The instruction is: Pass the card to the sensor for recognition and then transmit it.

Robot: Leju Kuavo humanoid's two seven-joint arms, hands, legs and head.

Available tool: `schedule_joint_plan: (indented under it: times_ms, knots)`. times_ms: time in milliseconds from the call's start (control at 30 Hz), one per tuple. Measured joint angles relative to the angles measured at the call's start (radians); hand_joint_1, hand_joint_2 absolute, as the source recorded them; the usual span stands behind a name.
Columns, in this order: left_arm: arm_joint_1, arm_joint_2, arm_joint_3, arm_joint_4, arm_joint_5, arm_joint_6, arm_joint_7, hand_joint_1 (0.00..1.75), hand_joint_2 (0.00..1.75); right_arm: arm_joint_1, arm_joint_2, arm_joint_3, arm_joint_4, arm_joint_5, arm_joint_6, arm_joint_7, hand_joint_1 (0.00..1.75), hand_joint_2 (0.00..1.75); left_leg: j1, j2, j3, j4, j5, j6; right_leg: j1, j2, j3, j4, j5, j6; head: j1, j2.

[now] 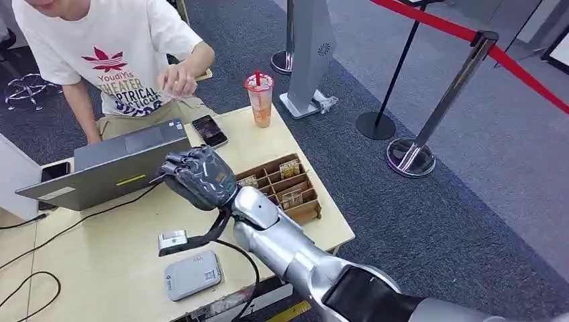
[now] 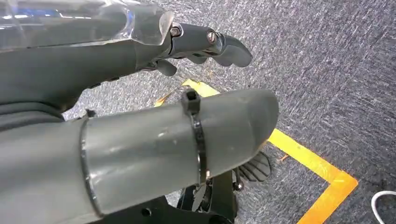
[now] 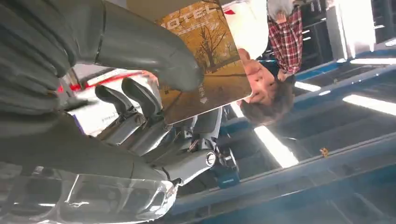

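My right hand [image 1: 198,176] hangs palm-down over the middle of the pale table [image 1: 100,261], near the laptop's front corner. In the right wrist view this hand [image 3: 126,51] pinches a golden card [image 3: 205,60] printed "HOTEL" between thumb and fingers. A white flat reader [image 1: 192,274] lies near the table's front edge, below and in front of the hand. A small grey cabled device [image 1: 172,240], the wrist camera, is mounted on my right arm. My left hand [image 2: 93,70] hangs over grey carpet, holding nothing, fingers apart.
A brown divided box [image 1: 282,188] with several cards stands right of my hand. A grey laptop [image 1: 111,168], a phone [image 1: 209,130] and a drink cup [image 1: 260,99] sit further back. A person in a white shirt [image 1: 114,60] sits behind the table. Stanchions [image 1: 412,154] stand at the right.
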Motion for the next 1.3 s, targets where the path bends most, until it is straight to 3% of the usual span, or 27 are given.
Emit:
schedule_joint_plan:
  times_ms: [67, 100, 300, 500, 600, 900, 1300]
  knots:
    - [0.0, 0.001, 0.0, 0.0, -0.003, 0.0, 0.0, 0.0, 0.0, -0.005, -0.004, 0.02, 0.014, -0.162, 0.021, -0.035, 1.75, 1.75, 0.0, 0.0, 0.0, 0.0, 0.0, 0.0, 0.0, 0.0, 0.0, 0.0, 0.0, 0.0, 0.0, 0.0]
    - [0.0, 0.001, 0.0, 0.0, -0.003, -0.001, -0.001, 0.0, 0.0, -0.006, -0.008, 0.03, 0.014, -0.274, 0.073, -0.05, 1.75, 1.75, 0.0, 0.0, 0.0, 0.0, 0.0, 0.0, 0.0, 0.0, 0.0, 0.0, 0.0, 0.0, 0.0, 0.0]
    - [0.002, 0.005, 0.0, 0.002, -0.001, -0.011, -0.005, 0.0, 0.0, 0.009, -0.055, 0.092, -0.087, -0.79, 0.475, -0.051, 1.75, 1.75, 0.0, 0.0, 0.0, 0.0, 0.0, 0.0, 0.0, 0.0, 0.0, 0.0, 0.0, 0.0, 0.0, 0.0]
    - [0.004, 0.008, 0.0, 0.008, 0.007, -0.014, -0.008, 0.0, 0.0, 0.026, -0.112, 0.153, -0.192, -1.105, 0.783, 0.004, 1.75, 1.75, 0.0, 0.0, 0.0, 0.0, 0.0, 0.0, 0.0, 0.0, 0.0, 0.0, 0.0, 0.0, 0.0, 0.0]
    - [0.004, 0.008, 0.0, 0.008, 0.011, -0.014, -0.009, 0.0, 0.0, 0.035, -0.132, 0.182, -0.219, -1.185, 0.875, 0.033, 1.75, 1.75, 0.0, 0.0, 0.0, 0.0, 0.0, 0.0, 0.0, 0.0, 0.0, 0.0, 0.0, 0.0, 0.0, 0.0]
    - [0.004, 0.006, 0.001, 0.008, 0.018, -0.011, -0.021, 0.0, 0.0, 0.039, -0.167, 0.291, -0.209, -1.255, 0.983, 0.088, 1.75, 1.75, 0.0, 0.0, 0.0, 0.0, 0.0, 0.0, 0.0, 0.0, 0.0, 0.0, 0.0, 0.0, 0.0, 0.0]
    - [0.002, 0.005, 0.01, 0.008, 0.017, -0.01, -0.023, 0.0, 0.0, -0.002, -0.17, 0.469, -0.01, -1.297, 1.022, 0.126, 1.75, 1.75, 0.0, 0.0, 0.0, 0.0, 0.0, 0.0, 0.0, 0.0, 0.0, 0.0, 0.0, 0.0, 0.0, 0.0]
